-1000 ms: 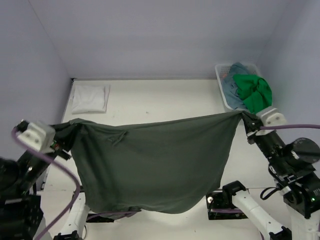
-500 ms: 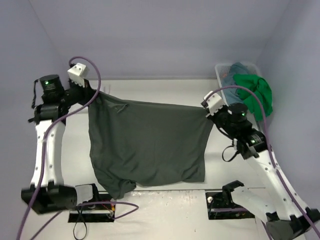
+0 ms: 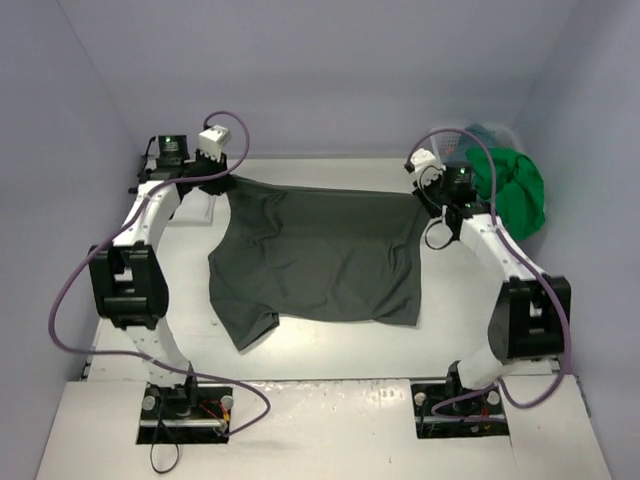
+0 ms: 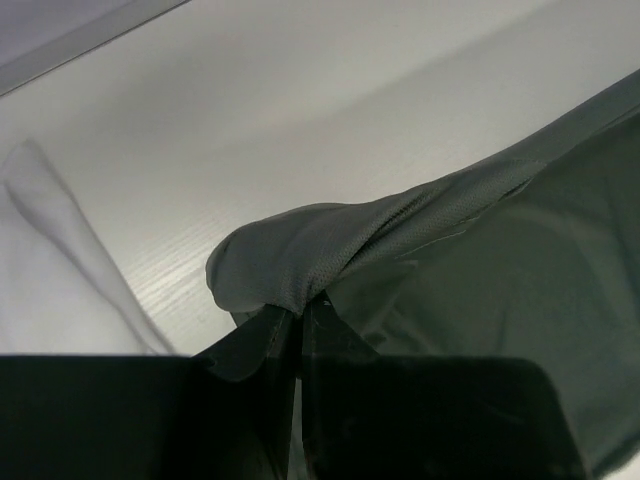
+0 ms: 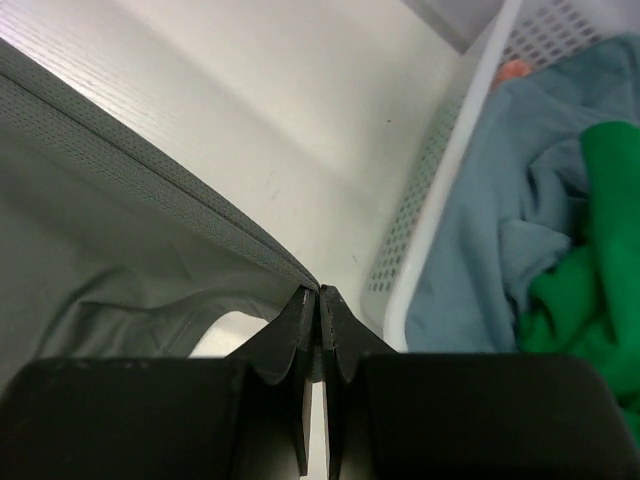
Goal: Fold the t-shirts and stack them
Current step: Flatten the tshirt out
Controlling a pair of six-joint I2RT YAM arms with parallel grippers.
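- Where the bench (image 3: 330,345) ends at the far left, a white shirt (image 4: 50,270) lies beside the left hand (image 4: 298,315).
- That hand is pinched shut on a corner of the dark grey-green shirt (image 3: 320,250), which is spread mid-bench.
- The right hand (image 5: 320,295) is clamped on the opposite corner.
- Rightmost, a basket (image 5: 430,200) holds a teal-blue shirt (image 5: 500,230) and a bright green shirt (image 3: 515,190).

We hold a dark grey-green t-shirt (image 3: 320,255) over the worktop (image 3: 330,345).
Our left fingers (image 3: 224,184) and right fingers (image 3: 423,197) pinch its far corners.

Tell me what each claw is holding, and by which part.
Both hold the dark grey-green t-shirt: the left claw pinches a bunched far corner, the right claw the opposite far corner's edge.
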